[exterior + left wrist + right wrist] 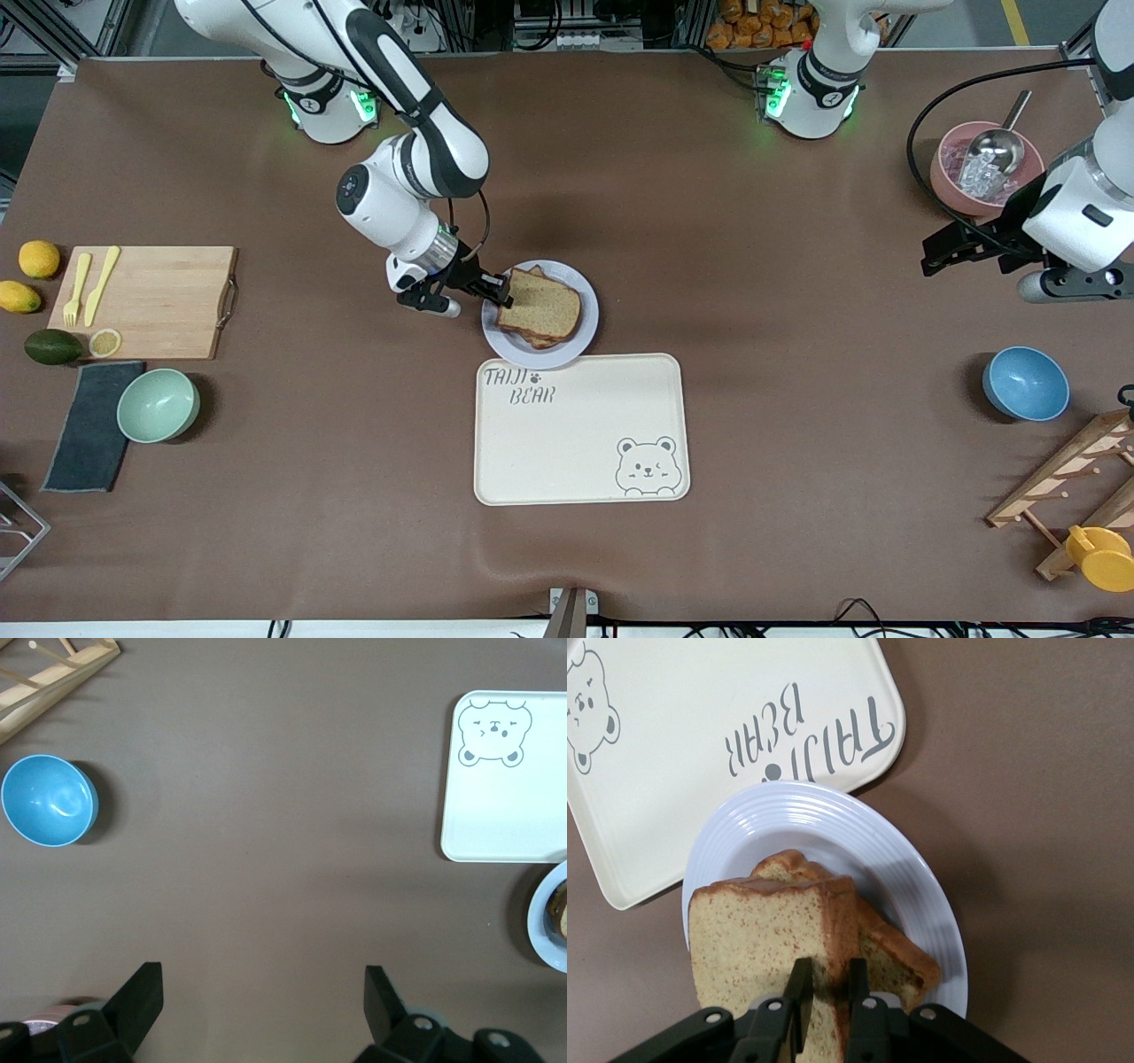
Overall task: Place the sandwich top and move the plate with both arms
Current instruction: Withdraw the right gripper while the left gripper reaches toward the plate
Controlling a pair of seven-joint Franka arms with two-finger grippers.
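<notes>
Brown table (753, 266), right tool (827, 988) pinching sandwich top (762, 943) over plate (912, 895), left tool (264, 992) spread wide, waiting.

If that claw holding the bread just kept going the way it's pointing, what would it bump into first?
The right gripper, shut on the sandwich top, points down over the plate. Going straight on, it would probably press that slice onto the lower slice already on the plate; the gap between them is hard to judge.
</notes>
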